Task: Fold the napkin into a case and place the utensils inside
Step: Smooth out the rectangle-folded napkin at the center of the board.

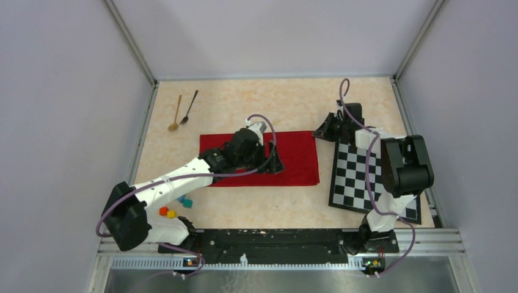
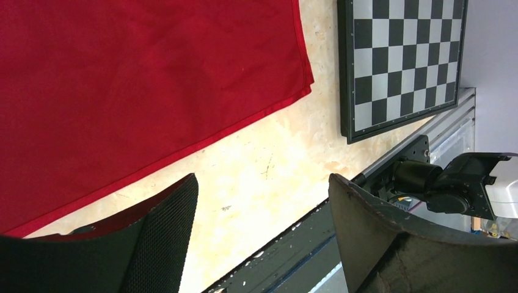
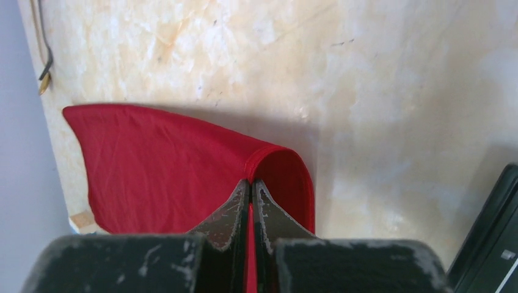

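Early on, I reckon: napkin (image 1: 293, 159) just left of the chequered mat (image 1: 351, 177) is no case yet, my R gripper (image 3: 250, 183) clamped on its mat-side corner, L gripper (image 2: 262, 180) wide open w/ nothing held, gold spoon (image 1: 177, 112) & black spoon (image 1: 190, 106) far left of mat, still to go in.

Red napkin (image 1: 299, 160) lies flat, a wide rectangle. Left gripper (image 1: 275, 166) over its middle, the arm reaching in from the napkin's near left. Right gripper (image 1: 319, 130) at the napkin's far right corner. Gold spoon (image 1: 177, 112) and black spoon (image 1: 190, 107) side by side beyond its far left corner, apart from the cloth. Chequered mat (image 1: 351, 177) just right of the napkin. Coloured blocks (image 1: 171, 213) off its near left corner.
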### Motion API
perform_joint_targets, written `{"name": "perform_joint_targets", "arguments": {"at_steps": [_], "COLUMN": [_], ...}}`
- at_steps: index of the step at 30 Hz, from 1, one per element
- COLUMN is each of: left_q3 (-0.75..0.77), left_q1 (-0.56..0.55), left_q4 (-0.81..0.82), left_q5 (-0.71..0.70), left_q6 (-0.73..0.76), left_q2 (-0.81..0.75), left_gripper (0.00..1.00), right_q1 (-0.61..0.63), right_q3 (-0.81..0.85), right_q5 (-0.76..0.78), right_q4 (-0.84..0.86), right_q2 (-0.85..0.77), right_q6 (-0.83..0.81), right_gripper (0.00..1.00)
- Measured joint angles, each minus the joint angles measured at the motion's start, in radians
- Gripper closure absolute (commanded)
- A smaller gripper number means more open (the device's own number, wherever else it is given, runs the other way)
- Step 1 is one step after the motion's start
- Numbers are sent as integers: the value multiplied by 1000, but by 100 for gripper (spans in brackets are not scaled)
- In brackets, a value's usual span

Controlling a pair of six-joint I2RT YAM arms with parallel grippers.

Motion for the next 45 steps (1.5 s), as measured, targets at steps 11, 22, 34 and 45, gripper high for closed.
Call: {"name": "perform_joint_targets", "arguments": {"at_steps": [11, 22, 34, 45], "left_q3": [-60, -129, -171, -177], "left_q1": [44, 352, 539, 549], "left_q4": [-20, -285, -418, -423], "left_q5": [-22, -179, -222, -211], "left_q6": [-11, -52, -109, -95], "left_q2": [-58, -200, -204, -234], "left_gripper": [10, 9, 11, 11], "right_q1": [0, 209, 354, 354], "right_q3": [114, 105, -56, -100], "right_q5": [80, 291, 453, 471], "right_q4": [-56, -465, -680, -606], "right_q2": [145, -126, -219, -211], "right_q6": [-66, -142, -145, -153], "right_gripper": [62, 36, 45, 88]}}
